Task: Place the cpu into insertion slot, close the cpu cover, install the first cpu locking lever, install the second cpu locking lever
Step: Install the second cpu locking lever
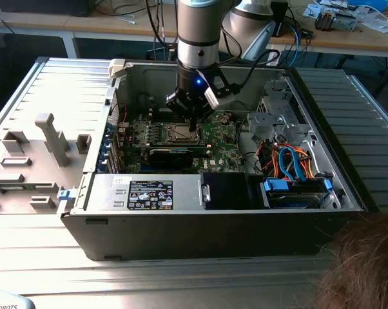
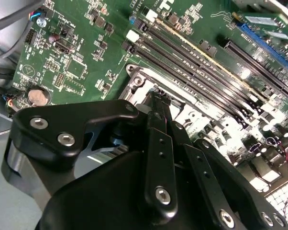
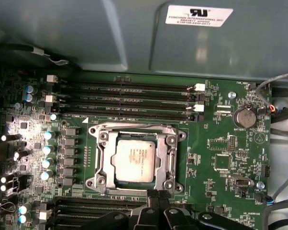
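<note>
The cpu (image 3: pixel 133 160) is seen lying flat in the insertion slot (image 3: pixel 101 165) of the green motherboard (image 3: pixel 220 158), framed by the cpu cover (image 3: pixel 171 158), which appears lowered around it. The fingers (image 3: pixel 156 195) are pressed together with nothing gripped between them, their tips poised at the socket's edge, just beside the cover. In the second wrist view the gripper (image 2: pixel 158 96) is seen closed above the same metal rim. In the exterior view the arm (image 1: pixel 195 38) reaches down into the open computer case (image 1: pixel 213 225).

A slip is judged possible: the narrow tips could slide off the thin metal and scrape the chip or the memory slots (image 3: pixel 129 103) beyond the socket.
</note>
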`<action>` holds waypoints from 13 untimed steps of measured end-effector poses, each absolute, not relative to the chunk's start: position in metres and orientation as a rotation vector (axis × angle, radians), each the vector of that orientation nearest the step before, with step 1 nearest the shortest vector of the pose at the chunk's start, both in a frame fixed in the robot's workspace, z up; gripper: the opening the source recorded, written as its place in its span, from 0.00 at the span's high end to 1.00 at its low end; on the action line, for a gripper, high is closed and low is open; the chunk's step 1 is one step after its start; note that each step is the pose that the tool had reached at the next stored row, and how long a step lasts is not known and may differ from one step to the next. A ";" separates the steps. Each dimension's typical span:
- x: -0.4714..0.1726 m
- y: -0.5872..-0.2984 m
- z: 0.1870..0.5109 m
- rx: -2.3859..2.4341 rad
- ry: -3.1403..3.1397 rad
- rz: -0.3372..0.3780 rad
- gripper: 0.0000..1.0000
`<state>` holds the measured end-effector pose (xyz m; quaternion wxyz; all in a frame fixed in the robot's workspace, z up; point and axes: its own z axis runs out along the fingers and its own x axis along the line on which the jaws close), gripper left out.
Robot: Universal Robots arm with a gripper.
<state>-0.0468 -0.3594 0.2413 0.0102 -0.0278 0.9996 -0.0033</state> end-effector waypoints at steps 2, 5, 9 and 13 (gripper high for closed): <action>-0.047 -0.361 0.241 -0.087 3.120 -0.010 0.89; -0.047 -0.362 0.241 -0.087 3.120 -0.010 0.89; -0.047 -0.364 0.241 -0.087 3.120 -0.010 0.89; -0.047 -0.366 0.241 -0.087 3.120 -0.010 0.89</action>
